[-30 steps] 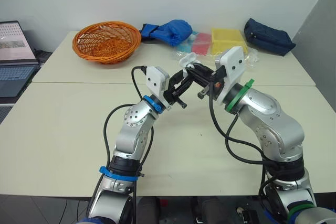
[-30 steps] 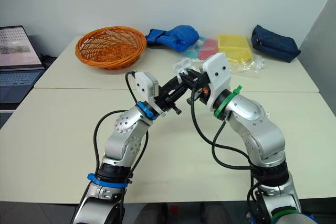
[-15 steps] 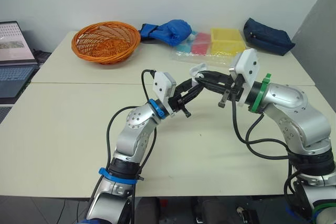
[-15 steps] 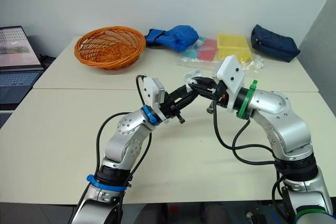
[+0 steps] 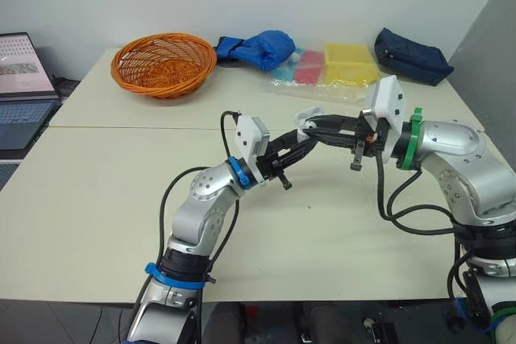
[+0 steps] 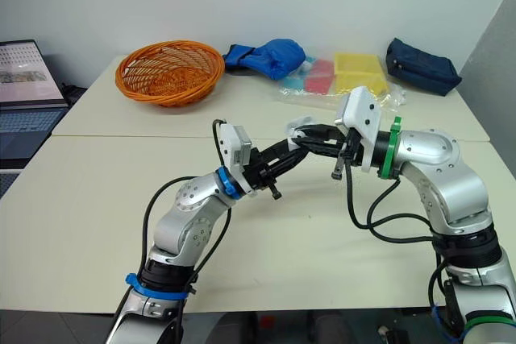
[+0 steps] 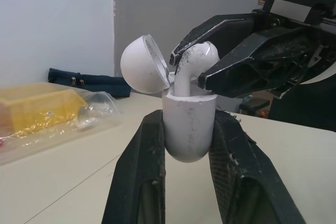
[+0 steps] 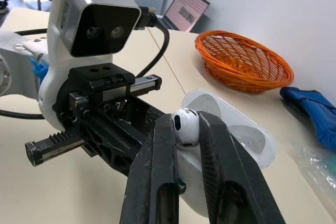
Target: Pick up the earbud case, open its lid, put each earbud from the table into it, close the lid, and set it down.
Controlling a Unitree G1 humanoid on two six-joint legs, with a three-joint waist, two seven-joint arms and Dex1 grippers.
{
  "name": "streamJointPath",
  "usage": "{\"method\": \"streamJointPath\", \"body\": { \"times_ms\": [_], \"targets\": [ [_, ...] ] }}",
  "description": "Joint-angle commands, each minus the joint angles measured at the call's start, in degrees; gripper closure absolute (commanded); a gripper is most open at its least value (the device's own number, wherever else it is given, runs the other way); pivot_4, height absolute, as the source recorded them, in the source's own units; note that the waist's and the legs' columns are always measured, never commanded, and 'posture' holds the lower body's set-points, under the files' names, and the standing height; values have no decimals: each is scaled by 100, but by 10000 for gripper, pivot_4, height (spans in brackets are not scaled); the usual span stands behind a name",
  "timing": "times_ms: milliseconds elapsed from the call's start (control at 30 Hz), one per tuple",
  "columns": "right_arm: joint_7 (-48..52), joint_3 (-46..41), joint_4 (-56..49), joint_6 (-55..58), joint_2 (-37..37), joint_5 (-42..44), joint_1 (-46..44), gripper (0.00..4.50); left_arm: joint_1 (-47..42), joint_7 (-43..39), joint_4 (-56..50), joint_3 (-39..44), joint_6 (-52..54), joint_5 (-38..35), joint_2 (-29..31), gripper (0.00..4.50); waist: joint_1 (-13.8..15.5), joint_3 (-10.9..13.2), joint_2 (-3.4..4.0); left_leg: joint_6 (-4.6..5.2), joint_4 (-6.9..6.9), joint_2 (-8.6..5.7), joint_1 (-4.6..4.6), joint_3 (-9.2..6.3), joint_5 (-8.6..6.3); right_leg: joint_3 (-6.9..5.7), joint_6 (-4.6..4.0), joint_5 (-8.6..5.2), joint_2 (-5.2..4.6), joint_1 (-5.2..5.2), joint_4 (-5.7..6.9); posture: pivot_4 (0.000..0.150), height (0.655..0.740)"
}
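Above the cream table (image 5: 121,199): seating 1 white earbud (image 7: 191,64).
Left gripper (image 7: 188,118) clamps the open white plastic earbud case (image 7: 189,140); right gripper (image 8: 186,121) pinches the earbud. Keep its stem vertical, press down, then release.

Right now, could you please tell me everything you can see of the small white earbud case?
The small, glossy white plastic-looking earbud case, rounded at its base, is clamped on both sides between the left gripper's black fingers, above the beige table. Its domed lid is hinged open and tilted back. A white earbud, pinched by the right gripper, has its stem in the case's opening.
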Motion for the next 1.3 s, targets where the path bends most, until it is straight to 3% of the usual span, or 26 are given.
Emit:
{"method": "streamJointPath", "body": {
  "times_ms": [33,67,100,167,533,700,967,1067,1167,1300],
  "targets": [
    [72,-49,51,-186,-37,-84,-135,42901,-58,-19,-377,25,-34,-137,-4,37573,0,0,0,0,0,0,0,1,0,1,0,0,0,0,0,1500,7400],
    [51,-46,76,-231,-15,-111,-142,42901,-58,-12,-377,28,-26,-132,-3,37573,0,0,0,0,0,0,0,1,0,1,0,0,0,0,0,1500,7400],
    [28,-44,85,-248,-2,-129,-145,35652,-65,47,-388,68,46,-175,-25,37573,0,0,0,0,1,-1,0,2,0,1,0,0,0,0,1,1500,7400],
    [12,-50,92,-271,9,-150,-140,30380,-68,100,-410,101,118,-212,-40,37573,0,0,0,0,1,-1,0,2,0,0,0,0,-1,0,1,1500,7400],
    [-34,-169,109,-319,58,-96,-160,30380,-73,115,-431,66,138,-193,-33,37573,0,0,0,0,2,-1,0,2,0,2,0,0,-1,0,2,1500,7400],
    [-259,-657,-291,121,125,530,-32,30380,-91,248,-190,176,-160,87,44,37573,7,0,0,0,1,0,-1,0,0,3,0,0,-1,0,2,1500,7400],
    [-858,-1472,-775,1331,-406,1269,48,30380,-241,120,320,362,-626,204,257,37573,12,0,0,0,3,-1,3,3,0,3,-1,1,-4,3,5,1500,7400],
    [-953,-1715,-699,1598,-760,1267,360,30380,-267,85,416,406,-732,219,271,37573,19,0,0,0,2,-2,1,2,0,2,-1,0,-5,4,-1,1500,7400],
    [-887,-1662,-131,1508,-1387,625,925,30380,-278,66,466,473,-801,213,337,37573,30,0,0,0,0,-5,1,4,0,5,0,0,-8,5,-4,1500,7400],
    [-991,-1416,651,1884,-1758,256,1277,21070,-137,2,395,526,-894,215,525,37573,12,0,0,0,1,-8,2,10,0,7,1,1,-12,7,-8,1500,7400]
  ]
}}
